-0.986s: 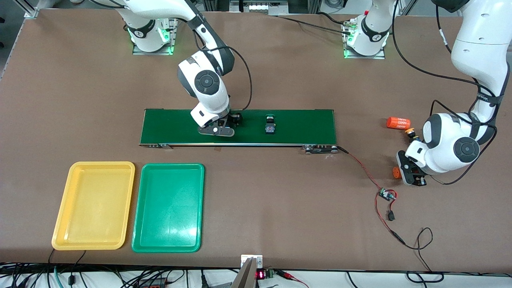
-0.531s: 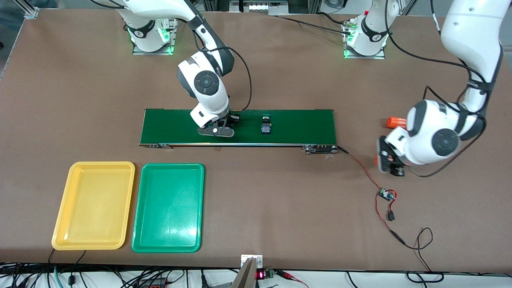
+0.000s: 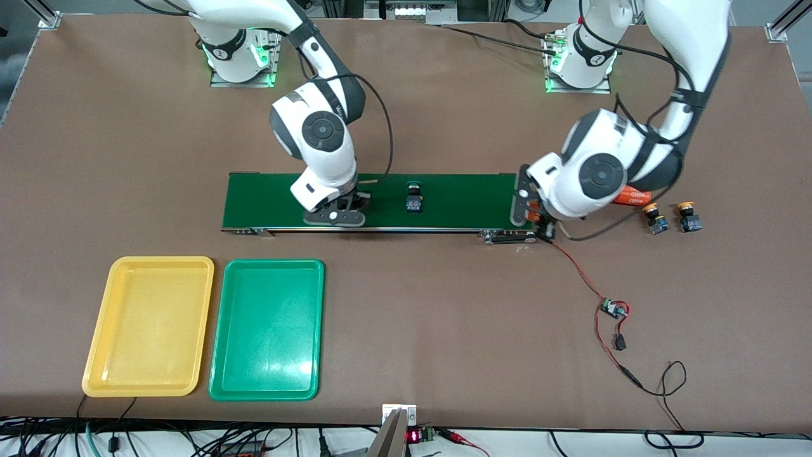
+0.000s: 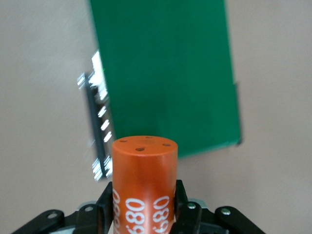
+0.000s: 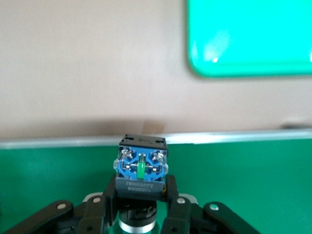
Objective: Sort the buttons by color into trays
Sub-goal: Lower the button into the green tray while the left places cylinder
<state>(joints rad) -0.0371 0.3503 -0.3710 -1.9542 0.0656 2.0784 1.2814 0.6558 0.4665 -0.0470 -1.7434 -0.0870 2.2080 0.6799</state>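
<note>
Green rubber of the conveyor belt (image 3: 444,202) runs across the middle of the brown table (image 3: 444,330), and the right gripper (image 3: 336,212) sits over the part of it toward the right arm's end, its fingers (image 5: 171,197) clamped on a button (image 5: 142,168) whose blue base and green stem face the wrist camera. A second green-capped button (image 3: 414,197) lies free on the belt, near the middle. The left gripper (image 3: 531,209) is over the belt's other end, squeezed onto an upright orange cylinder (image 4: 144,187) with white print. Another orange cylinder (image 3: 633,196) lies on the table just past that end of the belt, partly hidden by the left arm. Close by it, two yellow-orange buttons (image 3: 653,217) (image 3: 688,216) stand side by side. The yellow tray (image 3: 101,330) and green tray (image 3: 219,330) sit side by side, nearer the front camera than the belt, the green tray closer to the table's middle.
</note>
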